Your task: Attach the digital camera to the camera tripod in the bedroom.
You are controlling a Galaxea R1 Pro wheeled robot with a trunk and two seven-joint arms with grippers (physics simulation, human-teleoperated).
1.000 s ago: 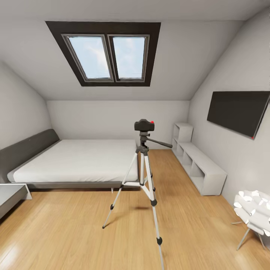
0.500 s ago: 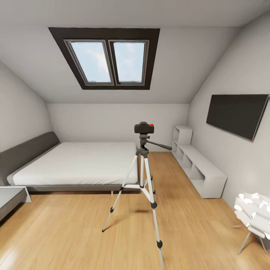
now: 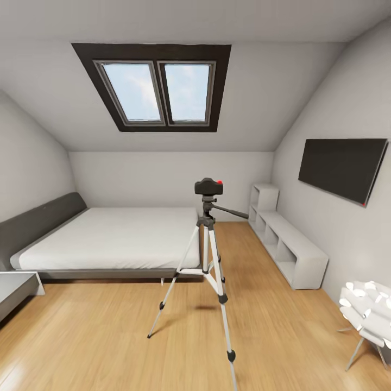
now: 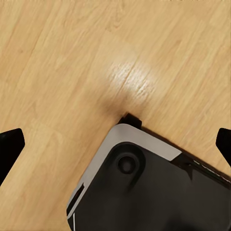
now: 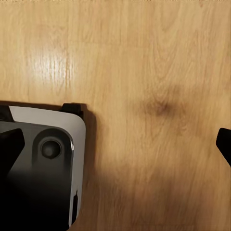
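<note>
One camera (image 3: 208, 186) sits atop the tripod (image 3: 209, 269), seemingly attached.
Small, rigid, light: grip its sides. Both hands (image 4: 115, 144) (image 5: 115, 144) spread open, empty.

The head camera looks level across the grey-walled bedroom, facing the silver-legged camera tripod (image 3: 209, 266) from a few steps back, with the dark-framed skylight (image 3: 156, 89) above. Both wrist cameras point straight down, close over the light wood plank floor (image 4: 62, 62). Each catches a corner of the robot's dark, grey-edged base (image 5: 41, 168), the part they share.
</note>
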